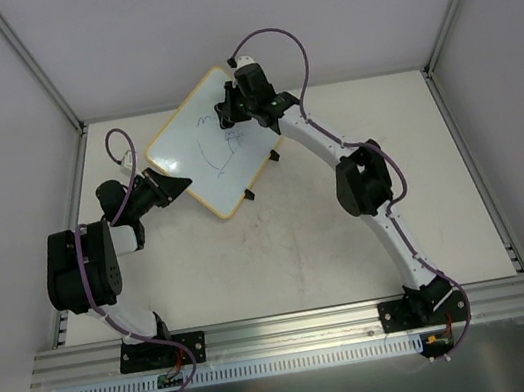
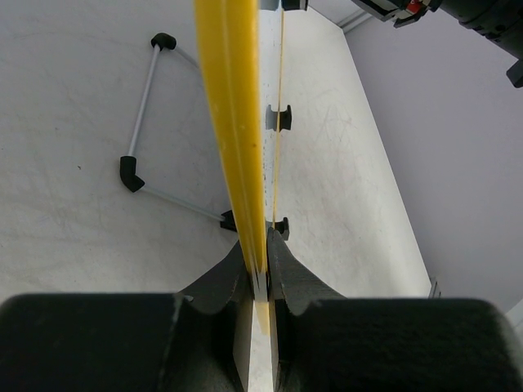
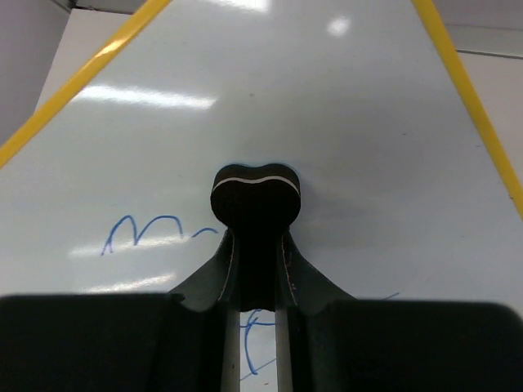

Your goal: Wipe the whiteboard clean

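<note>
The whiteboard [image 1: 207, 145] is a white board with a yellow frame and blue pen scribbles, tilted near the back of the table. My left gripper [image 1: 176, 187] is shut on its lower left edge; in the left wrist view the yellow frame [image 2: 237, 122] runs edge-on between my fingers [image 2: 260, 278]. My right gripper [image 1: 230, 112] is shut on a black eraser [image 3: 256, 196] whose end rests on the board surface [image 3: 343, 131], beside a blue scribble [image 3: 139, 231]. More blue marks show below the eraser.
Two black clip feet [image 1: 273, 156] sit on the board's right edge. A thin metal stand with black elbows [image 2: 135, 163] shows behind the board in the left wrist view. Enclosure walls stand at the back and sides; an aluminium rail [image 1: 295, 327] runs along the near edge.
</note>
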